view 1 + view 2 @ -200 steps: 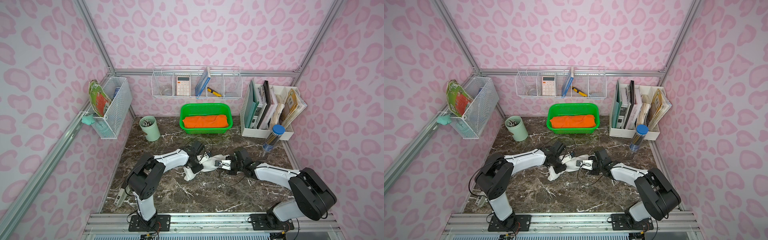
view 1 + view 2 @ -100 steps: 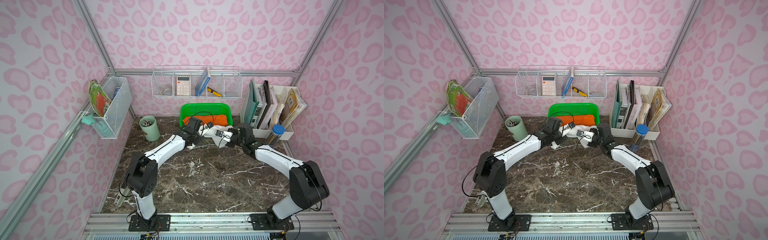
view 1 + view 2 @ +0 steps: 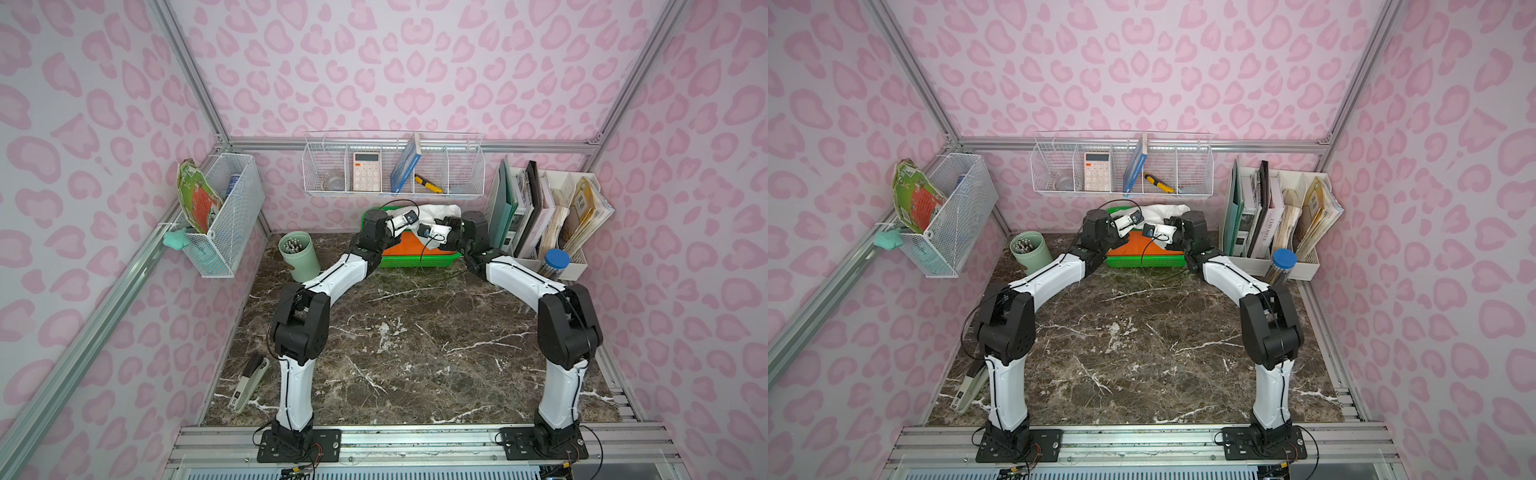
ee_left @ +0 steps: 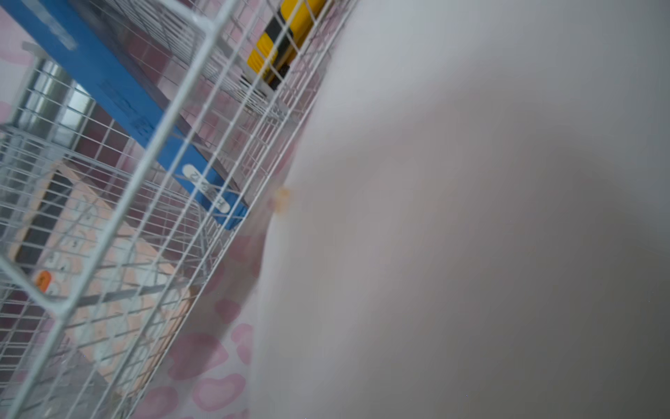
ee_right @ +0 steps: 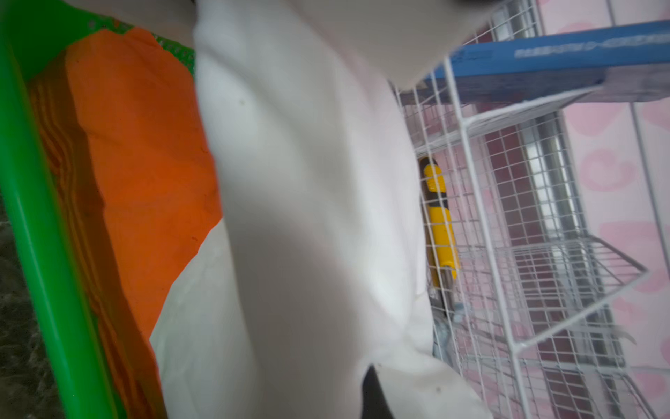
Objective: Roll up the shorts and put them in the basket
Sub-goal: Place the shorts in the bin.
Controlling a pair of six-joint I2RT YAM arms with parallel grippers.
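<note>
The shorts (image 3: 436, 210) are sitting as a lumpy white bundle at the table's 12 o'clock, over the far side of the basket (image 3: 415, 262) and just under the wire rack (image 3: 395, 192), with the orange cloth (image 3: 399, 246) showing at their 6 o'clock side. Both arms are reaching in, one at the bundle's 9 o'clock end and one at its 3 o'clock end. The right gripper (image 5: 373, 393) is closed, and it appears to be pinching a fold of the fabric, which is draping right across its wrist view. The left gripper (image 3: 409, 216) is pressing close to the cloth, but white fabric is filling its wrist view and hiding the fingers, though it is most likely gripping the fabric. The material is looking thin, light and limp. It is sagging wherever it is unsupported, so a roll is likely to slacken and spill open once one end is freed. It is not fragile and is probably not slippery, though a shallow pinch may be catching only the outer layer and peeling it off. The safer hold is probably deep across several layers at both ends of the bundle, keeping them level. How tight the roll is, the pictures are not showing.
</note>
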